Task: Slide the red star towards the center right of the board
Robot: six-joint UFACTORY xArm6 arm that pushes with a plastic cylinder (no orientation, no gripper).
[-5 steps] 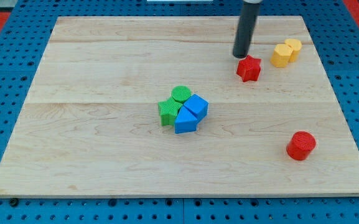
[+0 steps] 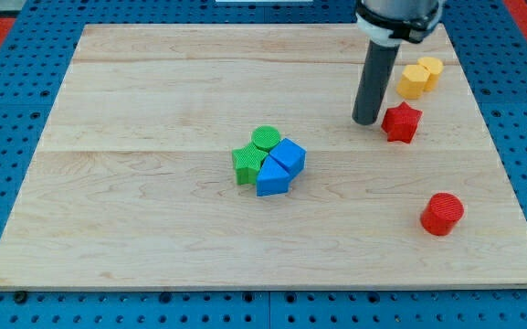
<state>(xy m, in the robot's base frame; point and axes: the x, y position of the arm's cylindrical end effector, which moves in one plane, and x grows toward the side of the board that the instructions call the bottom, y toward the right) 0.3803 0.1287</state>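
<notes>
The red star (image 2: 401, 122) lies on the wooden board (image 2: 153, 210) in its right half, a little above mid-height. My tip (image 2: 367, 121) stands just to the star's left, touching or nearly touching it. The dark rod rises from there to the grey arm end.
Two yellow blocks (image 2: 420, 77) sit touching above and right of the star. A red cylinder (image 2: 442, 214) lies at the lower right. Near the board's middle, a green cylinder (image 2: 265, 138), a green star (image 2: 247, 164) and two blue blocks (image 2: 279, 167) are clustered together.
The red star has slid right and slightly down. My tip moved down and a little right, from above the star's upper left to its left side.
</notes>
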